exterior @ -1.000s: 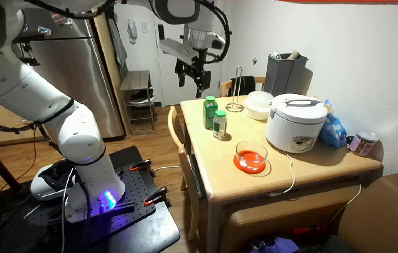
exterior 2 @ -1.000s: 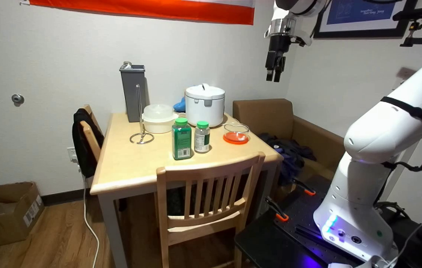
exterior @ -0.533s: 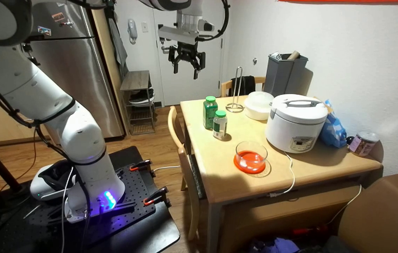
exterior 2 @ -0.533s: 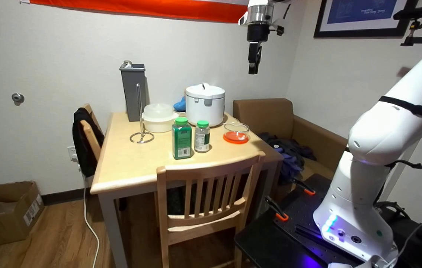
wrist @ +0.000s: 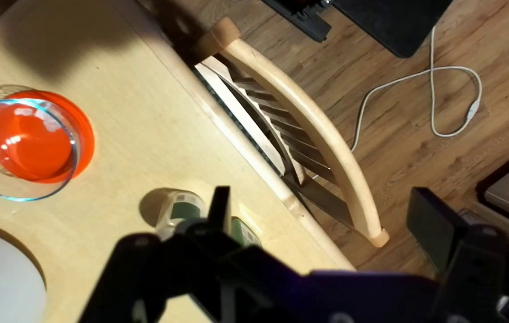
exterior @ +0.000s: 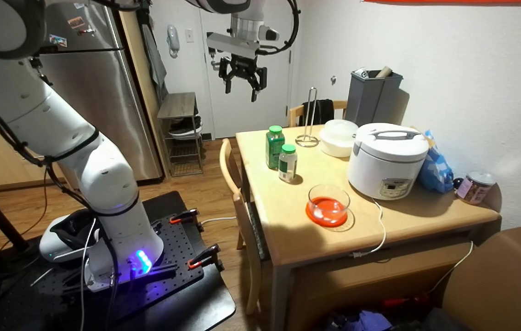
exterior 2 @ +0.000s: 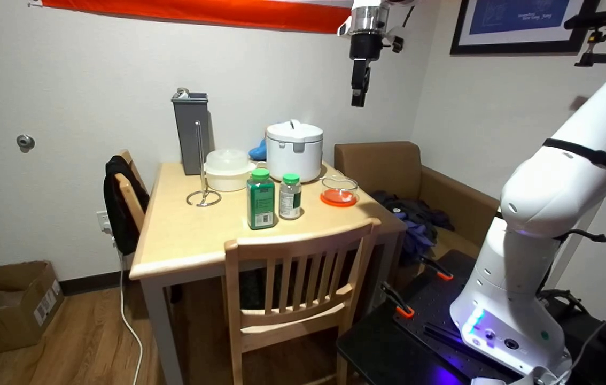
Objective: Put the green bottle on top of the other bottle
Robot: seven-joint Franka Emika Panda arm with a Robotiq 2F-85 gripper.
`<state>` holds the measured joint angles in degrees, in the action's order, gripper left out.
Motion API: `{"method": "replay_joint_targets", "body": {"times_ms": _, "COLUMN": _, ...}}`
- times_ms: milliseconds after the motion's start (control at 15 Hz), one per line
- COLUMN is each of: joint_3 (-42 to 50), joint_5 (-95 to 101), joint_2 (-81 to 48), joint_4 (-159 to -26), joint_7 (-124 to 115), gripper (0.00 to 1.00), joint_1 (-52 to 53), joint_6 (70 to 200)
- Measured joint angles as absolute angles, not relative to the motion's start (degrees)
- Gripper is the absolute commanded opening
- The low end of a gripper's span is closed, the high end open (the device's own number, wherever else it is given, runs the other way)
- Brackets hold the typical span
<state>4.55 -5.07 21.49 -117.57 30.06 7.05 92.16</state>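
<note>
In an exterior view my gripper hung high at eleven o'clock from the green bottle, its jaws spread wide and holding nothing. That bottle stood upright on the table, just beside the pale, green-capped other bottle and at eleven o'clock from it. With so little room there, I judged that a finger lowered carelessly could tip either one over. The wrist view put part of the chair between those jaws, so a straight plunge seemed likely to strike its back. Later, an off-centre release might topple the stack.
</note>
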Motion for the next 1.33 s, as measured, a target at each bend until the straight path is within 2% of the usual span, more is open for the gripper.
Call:
{"method": "replay_joint_targets", "body": {"times_ms": 533, "joint_3": -5.54, "joint_5": -8.78, "joint_2": 7.48, "joint_4": -109.79, "joint_7": 26.47, "gripper": 1.00, "joint_1": 11.56, "joint_6": 92.66}}
{"method": "replay_joint_targets", "body": {"times_ms": 933, "joint_3": -6.18, "joint_5": -8.78, "joint_2": 5.12, "joint_4": -107.46, "joint_7": 26.35, "gripper": 1.00, "joint_1": 11.62, "joint_6": 92.77}}
{"method": "replay_joint_targets", "body": {"times_ms": 1333, "joint_3": -7.51, "joint_5": -9.49, "joint_2": -0.32, "joint_4": -107.02, "joint_7": 13.79, "gripper": 1.00, "joint_1": 11.44, "joint_6": 105.78}}
